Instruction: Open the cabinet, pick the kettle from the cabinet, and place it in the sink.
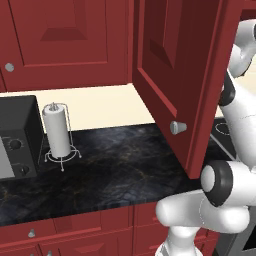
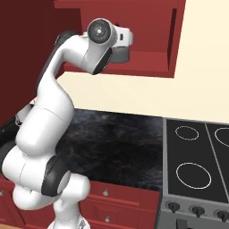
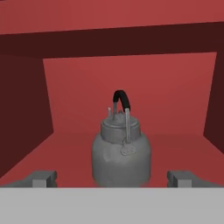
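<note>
The tall dark red cabinet's door [image 1: 182,75] stands swung wide open, its round silver knob [image 1: 177,127] facing me. My arm reaches up into the open cabinet [image 2: 152,62]. In the hand view the small grey kettle [image 3: 121,155] stands upright on the red shelf, its dark arched handle on top. My gripper [image 3: 111,178] is open. Its two fingertips [image 3: 41,178] sit apart on either side of the kettle's base, just in front of it and not touching it. The sink is out of view.
A paper towel roll [image 1: 57,131] on a wire stand and a black microwave [image 1: 17,140] sit on the dark marble counter [image 1: 115,165]. A stovetop [image 2: 197,161] lies to the right. Red drawers [image 2: 116,197] run below the counter.
</note>
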